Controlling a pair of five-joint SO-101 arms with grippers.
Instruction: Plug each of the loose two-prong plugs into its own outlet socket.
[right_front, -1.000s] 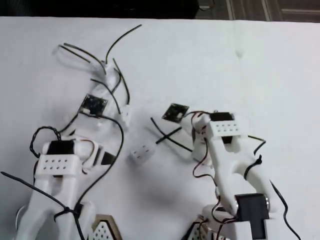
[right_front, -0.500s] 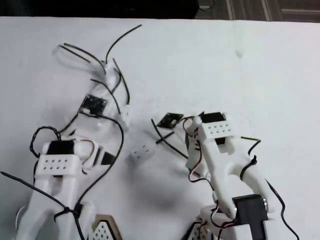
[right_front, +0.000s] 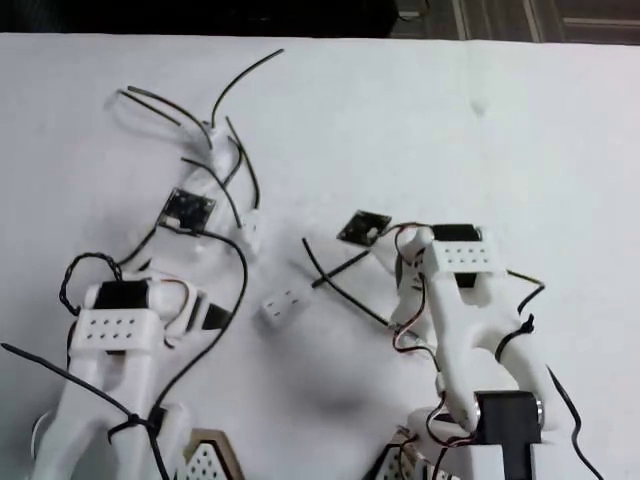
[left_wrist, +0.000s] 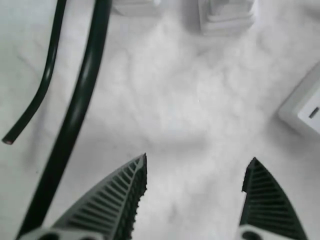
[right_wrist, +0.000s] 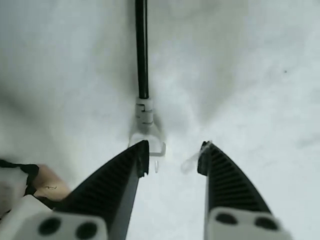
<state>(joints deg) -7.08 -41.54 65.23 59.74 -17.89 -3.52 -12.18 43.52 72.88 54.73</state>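
Observation:
My right gripper (right_wrist: 172, 155) is open and low over the table. A small clear two-prong plug (right_wrist: 147, 134) lies on the table at the tip of one finger, touching it, and its black cable (right_wrist: 142, 50) runs straight away from me. In the high view the right arm's wrist (right_front: 458, 258) sits beside crossed black cables (right_front: 340, 275). My left gripper (left_wrist: 197, 170) is open over bare table with nothing between its fingers. A white outlet block (right_front: 285, 303) lies between the arms, and its corner (left_wrist: 302, 107) appears in the left wrist view.
More black cables (right_front: 225, 150) and white connector pieces (right_front: 250, 232) lie at the back left, with a black square part (right_front: 188, 207) among them. Another black square (right_front: 363, 228) sits just ahead of the right arm. Two cables (left_wrist: 75, 110) run side by side beside my left gripper.
The right arm swung left and nearer half a second ago, then moved back right and slightly farther. The black square ahead of it moved along. The left arm stayed still.

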